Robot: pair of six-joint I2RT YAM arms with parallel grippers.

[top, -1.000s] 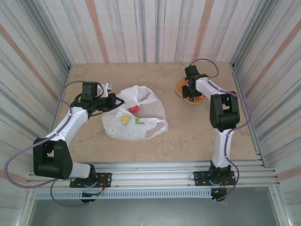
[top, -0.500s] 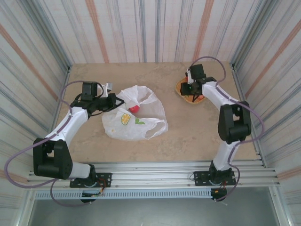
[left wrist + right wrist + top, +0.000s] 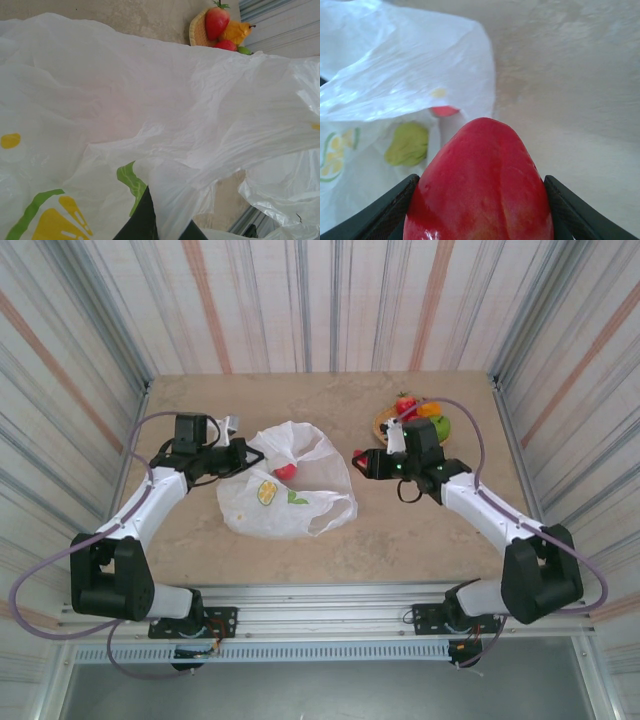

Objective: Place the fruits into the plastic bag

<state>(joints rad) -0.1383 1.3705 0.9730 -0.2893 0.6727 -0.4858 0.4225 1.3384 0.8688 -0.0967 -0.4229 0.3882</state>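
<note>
The white plastic bag (image 3: 300, 495) with lemon prints lies at centre-left, and one red fruit (image 3: 286, 471) shows in its mouth. My left gripper (image 3: 240, 455) is shut on the bag's left edge, whose film is pinched between the dark fingers (image 3: 142, 220). My right gripper (image 3: 358, 461) hovers just right of the bag, shut on a glossy red fruit (image 3: 480, 185). Through the bag (image 3: 395, 75) a green fruit (image 3: 407, 145) and a red one (image 3: 445, 111) are visible. More fruits sit in the tan tray (image 3: 384, 426): a strawberry (image 3: 403, 405), an orange one (image 3: 430, 410) and a green apple (image 3: 440, 427).
The tray (image 3: 196, 31) stands at the back right, close to the striped wall. Bare beige tabletop (image 3: 400, 530) lies between the bag and the right arm. Striped walls close in three sides of the table.
My right arm has swung from over the tray leftward toward the bag, carrying the red fruit, and the tray's fruits now show. The left arm and the bag have stayed put.
</note>
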